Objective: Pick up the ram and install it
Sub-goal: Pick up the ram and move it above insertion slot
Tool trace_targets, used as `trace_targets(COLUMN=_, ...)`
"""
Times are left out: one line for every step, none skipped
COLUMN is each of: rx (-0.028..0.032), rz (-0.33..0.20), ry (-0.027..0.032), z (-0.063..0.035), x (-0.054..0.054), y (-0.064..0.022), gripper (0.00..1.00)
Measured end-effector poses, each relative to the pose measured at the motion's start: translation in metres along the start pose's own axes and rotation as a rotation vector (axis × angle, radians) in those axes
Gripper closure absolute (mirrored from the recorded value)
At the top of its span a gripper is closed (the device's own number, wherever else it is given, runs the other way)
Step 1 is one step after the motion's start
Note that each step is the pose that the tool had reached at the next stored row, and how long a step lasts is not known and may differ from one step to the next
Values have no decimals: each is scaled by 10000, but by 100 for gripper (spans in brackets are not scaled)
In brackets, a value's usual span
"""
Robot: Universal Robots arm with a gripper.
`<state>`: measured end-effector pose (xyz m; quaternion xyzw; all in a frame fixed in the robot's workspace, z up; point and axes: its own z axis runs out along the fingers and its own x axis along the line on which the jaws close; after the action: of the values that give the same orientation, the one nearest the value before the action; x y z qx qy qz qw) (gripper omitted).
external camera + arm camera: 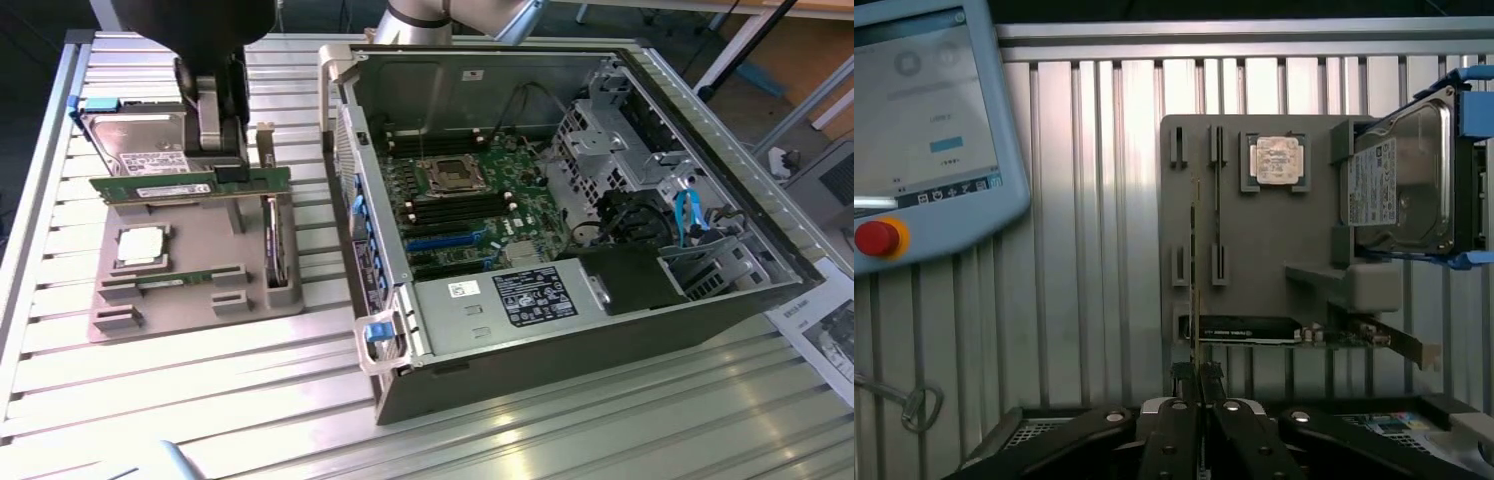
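Note:
The ram [167,186] is a long green stick held level just above the grey holder [200,238], in front of the hard drive [134,140]. My gripper [227,172] is shut on it near the end towards the exterior view's right. In the wrist view the ram [1195,270] shows edge-on as a thin line running out from between my gripper's [1197,378] black fingers, over the holder [1294,230]. The open computer case [561,200] lies to the exterior view's right, with dark memory slots [461,212] on its green motherboard.
A second green stick [180,278] sits in a slot of the holder, beside the silvery processor chip [140,245] and the dark expansion card [274,250]. A teach pendant [924,130] with a red button lies on the slatted metal table [200,390].

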<state>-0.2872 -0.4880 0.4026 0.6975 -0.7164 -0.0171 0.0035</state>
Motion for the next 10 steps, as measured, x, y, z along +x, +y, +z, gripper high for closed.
trace_targets(rx=1, rz=0, ry=-1, z=0, x=0, y=-26, gripper=88)
trace_targets(rx=0, rz=-1, ry=0, z=-1, x=-1, y=-47, gripper=88)
trace_targets(rx=0, rz=-1, ry=0, z=-2, x=-1, y=-86, gripper=88)
trace_targets(rx=0, rz=0, ry=0, z=-4, x=-2, y=-125, gripper=88)
trace_targets(rx=0, rz=-1, ry=0, z=-5, x=-3, y=-161, gripper=88)
trace_targets(rx=0, rz=-1, ry=0, z=-5, x=-3, y=-183, gripper=88)
trace_targets(rx=-1, rz=0, ry=0, z=-7, x=-4, y=-214, gripper=88)
trace_targets(rx=1, rz=-1, ry=-1, z=-7, x=-5, y=-255, gripper=88)
trace_targets(rx=0, rz=0, ry=0, z=-8, x=-6, y=-286, gripper=88)
trace_targets(rx=0, rz=1, ry=0, z=-9, x=-6, y=-305, gripper=88)
